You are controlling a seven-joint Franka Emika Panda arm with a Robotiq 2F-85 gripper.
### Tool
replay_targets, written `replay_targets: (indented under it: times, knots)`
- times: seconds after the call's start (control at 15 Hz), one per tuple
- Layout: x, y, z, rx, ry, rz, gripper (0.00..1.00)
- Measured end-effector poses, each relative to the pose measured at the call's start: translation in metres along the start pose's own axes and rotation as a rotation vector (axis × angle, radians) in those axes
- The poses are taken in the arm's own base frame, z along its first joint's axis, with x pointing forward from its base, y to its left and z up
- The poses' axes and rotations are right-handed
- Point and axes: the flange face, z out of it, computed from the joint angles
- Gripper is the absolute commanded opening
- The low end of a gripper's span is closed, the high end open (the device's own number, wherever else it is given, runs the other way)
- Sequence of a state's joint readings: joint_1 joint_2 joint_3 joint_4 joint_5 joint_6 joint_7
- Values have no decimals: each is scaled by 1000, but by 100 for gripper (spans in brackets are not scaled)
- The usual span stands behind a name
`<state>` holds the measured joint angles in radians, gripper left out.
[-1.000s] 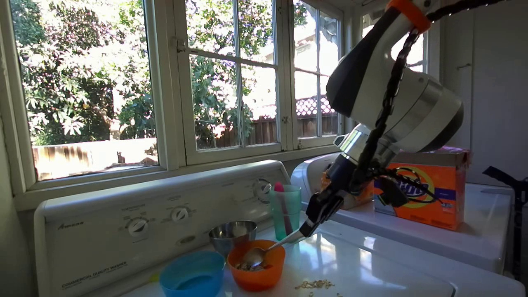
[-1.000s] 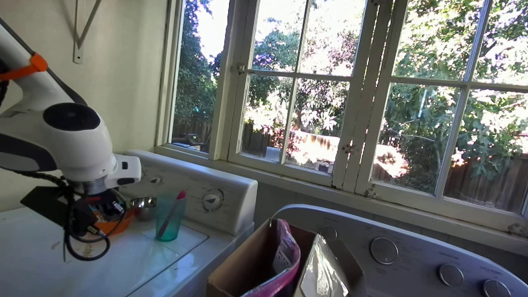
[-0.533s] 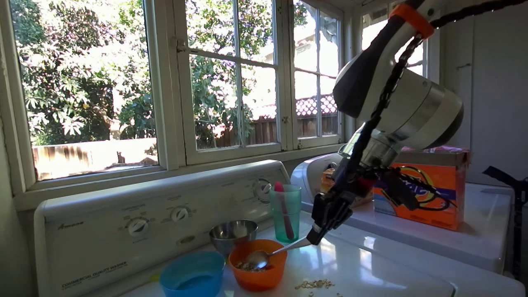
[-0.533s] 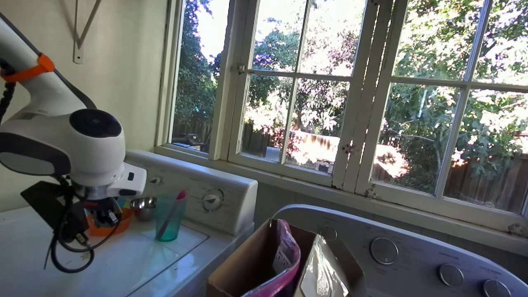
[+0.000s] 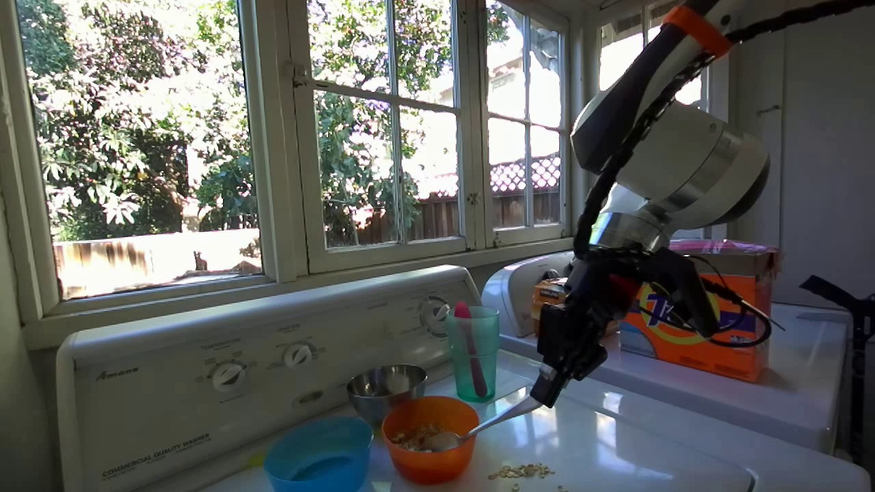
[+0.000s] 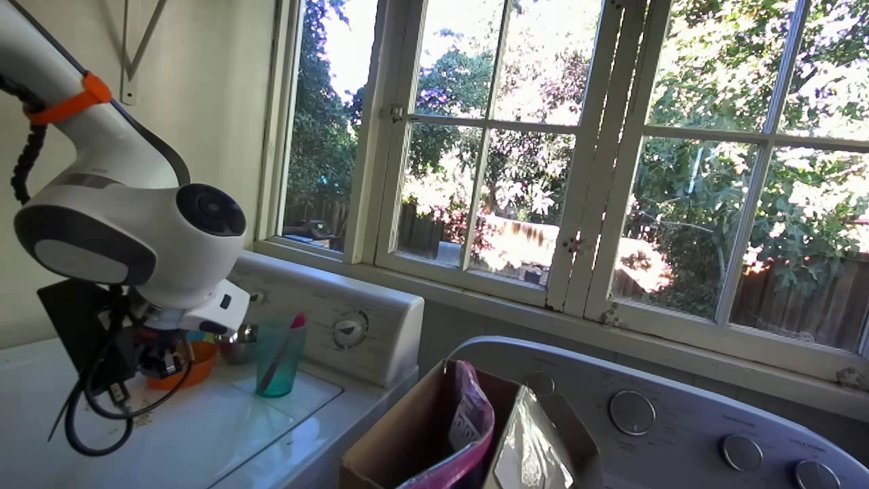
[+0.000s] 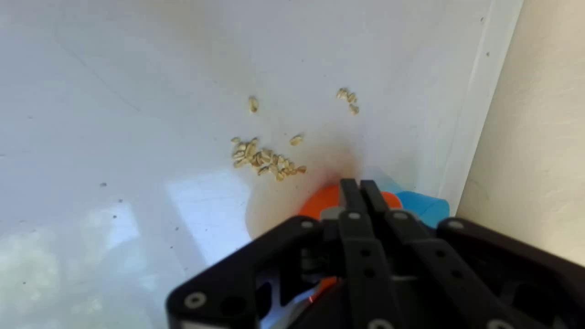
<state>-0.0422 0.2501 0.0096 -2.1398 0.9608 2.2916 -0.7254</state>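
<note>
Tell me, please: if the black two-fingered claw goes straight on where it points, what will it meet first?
Probably the flat white washer top, beside the round orange plastic bowl; depth is unclear, so the bowl's rim could come first. The silvery metal spoon in the claw reaches inside the bowl.

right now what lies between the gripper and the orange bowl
The metal spoon, running from the gripper into the orange bowl; an exterior view shows it.
</note>
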Motion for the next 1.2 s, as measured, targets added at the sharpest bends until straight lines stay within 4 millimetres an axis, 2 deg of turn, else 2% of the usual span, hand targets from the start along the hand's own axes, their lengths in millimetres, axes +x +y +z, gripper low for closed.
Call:
replay_targets:
  times: [0.47,0.73,1.0,1.2]
  knots:
    - [2,2,-11,55,-84,66,1]
    - [6,5,-5,105,-128,102,1]
    - [10,15,1,155,-128,150,1]
    - [13,28,-3,199,-80,212,1]
